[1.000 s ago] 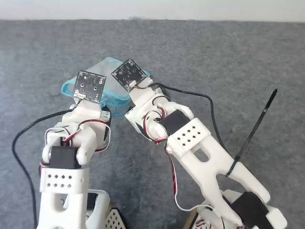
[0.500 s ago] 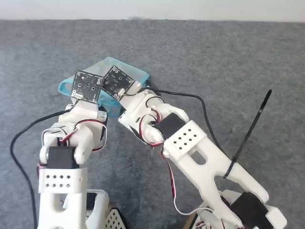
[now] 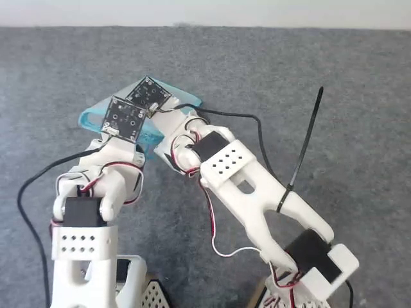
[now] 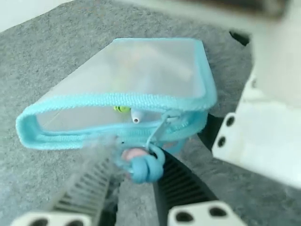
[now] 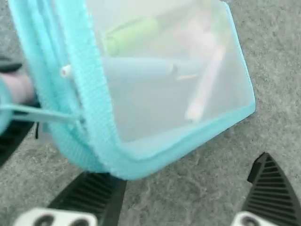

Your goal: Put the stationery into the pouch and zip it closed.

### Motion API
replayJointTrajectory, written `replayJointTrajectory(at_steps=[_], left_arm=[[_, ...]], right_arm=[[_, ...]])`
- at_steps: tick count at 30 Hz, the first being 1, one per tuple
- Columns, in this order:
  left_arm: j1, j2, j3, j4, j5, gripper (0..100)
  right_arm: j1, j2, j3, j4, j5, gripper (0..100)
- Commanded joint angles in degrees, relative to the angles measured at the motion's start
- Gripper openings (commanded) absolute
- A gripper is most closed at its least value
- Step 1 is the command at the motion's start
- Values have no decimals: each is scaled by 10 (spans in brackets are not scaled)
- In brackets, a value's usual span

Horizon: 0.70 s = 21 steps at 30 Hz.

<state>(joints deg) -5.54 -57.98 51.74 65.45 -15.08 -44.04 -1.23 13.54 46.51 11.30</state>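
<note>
Grey carpet (image 3: 334, 83) lies under everything. Closest to us, our left gripper (image 4: 136, 188) pinches the blue zip pull (image 4: 141, 167) at the mouth of the pouch (image 4: 141, 70). Our right gripper (image 5: 186, 174) hangs with its fingers wide apart, the pouch just past them. We see pens (image 5: 131, 35) inside its clear wall, farthest back.

Stationery (image 5: 134, 35) indistinct inside pouch (image 5: 160, 143).

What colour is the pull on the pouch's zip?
The pull is light blue, like the pouch trim; clearest in the left wrist view.
</note>
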Motion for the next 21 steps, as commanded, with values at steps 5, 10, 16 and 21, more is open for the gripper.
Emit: replayJointTrajectory(at_steps=[5,10,16,21], left_arm=[[0,-4,-32,33,-61,10],[-3,-70,-18,33,-60,10],[-1,-122,3,46,-60,10],[0,-122,7,45,-60,10]], right_arm=[[15,-3,-40,-14,-8,372],[12,-1,-36,-12,-9,370],[12,-2,-3,-12,-7,369],[8,-8,19,-18,-5,372]])
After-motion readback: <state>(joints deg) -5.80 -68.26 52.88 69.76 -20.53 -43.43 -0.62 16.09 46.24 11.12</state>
